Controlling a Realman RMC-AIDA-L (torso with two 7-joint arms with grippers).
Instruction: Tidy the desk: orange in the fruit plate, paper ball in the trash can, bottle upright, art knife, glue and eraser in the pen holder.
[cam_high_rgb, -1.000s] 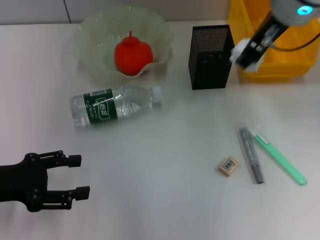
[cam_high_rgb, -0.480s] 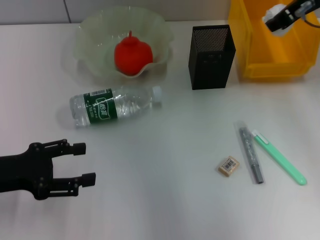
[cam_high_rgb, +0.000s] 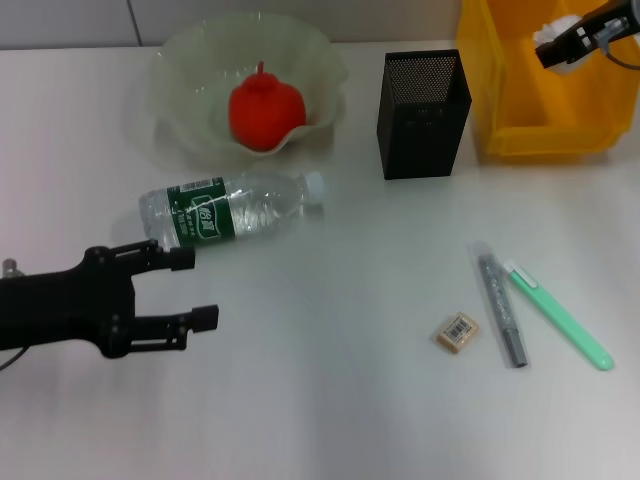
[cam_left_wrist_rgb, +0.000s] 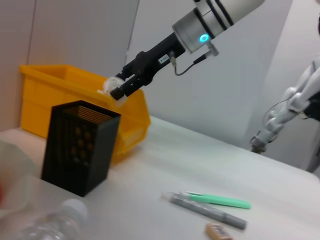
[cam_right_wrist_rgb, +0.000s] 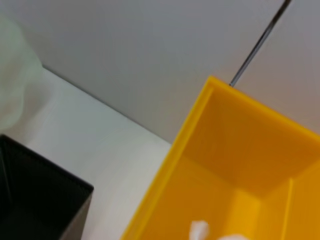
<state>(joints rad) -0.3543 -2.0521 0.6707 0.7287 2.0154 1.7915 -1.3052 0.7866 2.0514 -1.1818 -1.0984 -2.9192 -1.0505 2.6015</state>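
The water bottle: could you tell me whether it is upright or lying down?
Lying down. The water bottle rests on its side on the desk, its cap toward the pen holder.

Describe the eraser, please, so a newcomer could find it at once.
Start at the black mesh pen holder and look toward the table's near edge. Just left of the grey pen lies the eraser, a small tan block, bearing a white barcode label.

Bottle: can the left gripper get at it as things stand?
Probably yes. The left gripper is open just in front of the lying bottle, with only bare table between them.
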